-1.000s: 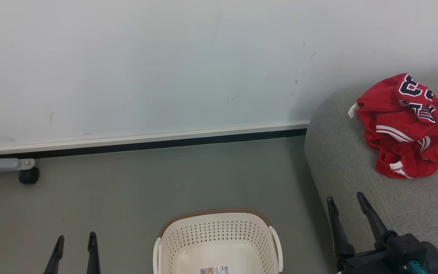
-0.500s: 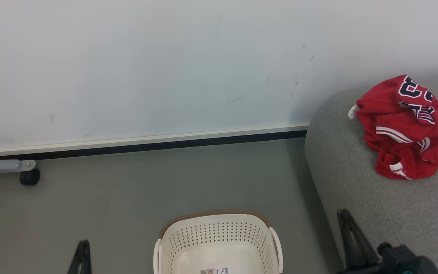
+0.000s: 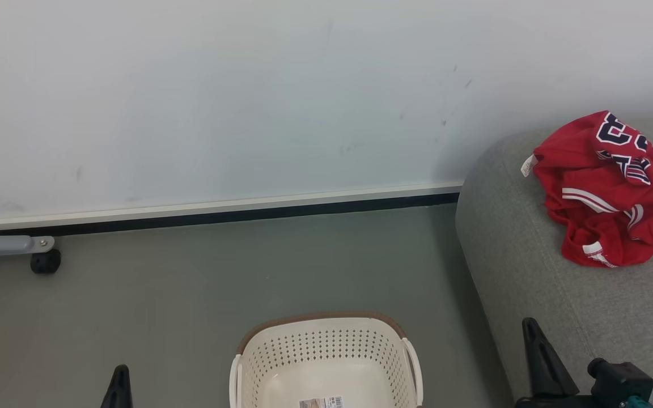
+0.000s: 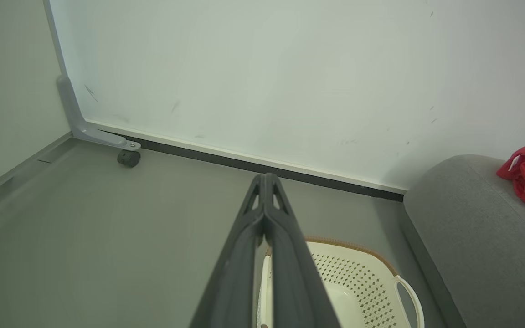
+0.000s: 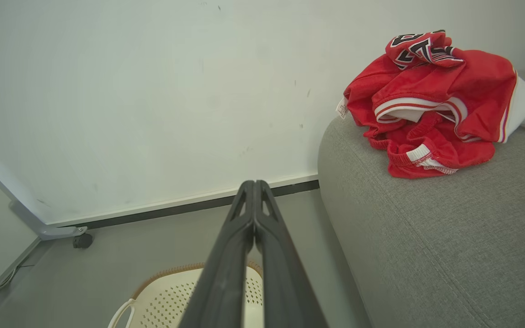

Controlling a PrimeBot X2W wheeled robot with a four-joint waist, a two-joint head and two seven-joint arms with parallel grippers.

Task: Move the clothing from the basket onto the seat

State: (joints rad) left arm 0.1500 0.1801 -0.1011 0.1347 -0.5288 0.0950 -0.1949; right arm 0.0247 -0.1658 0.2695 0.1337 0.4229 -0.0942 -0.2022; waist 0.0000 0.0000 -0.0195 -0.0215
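Here we go: the bright red jersey clothing (image 3: 610, 187), white striped trim and dark numerals showing, lies in a crumpled heap on the big light-grey fabric sofa (image 3: 519, 272). It sits at the far right, close to the sofa's rounded end by the wall. A small white tag (image 3: 526, 164) pokes out on its left side.

Down in the near middle, the small cream-white perforated plastic basket (image 3: 321, 316) with the brown rim stands on the grey floor (image 3: 190, 294). It is just left of the sofa and well apart from the clothing. A printed label (image 3: 321, 402) lies on its pale bottom.

The left tool (image 4: 266, 178) sits low at the near left, beside the basket, its two dark fingers pressed flat together with nothing between them. The right tool (image 5: 254, 183) is closed too, fingers tip to tip and gripping nothing. It is at the near right by the sofa's edge, short of the clothing.

At the far left, a black caster wheel (image 3: 46, 262) on a grey bracket (image 3: 3, 245) rests at the foot of the pale wall (image 3: 247, 85).
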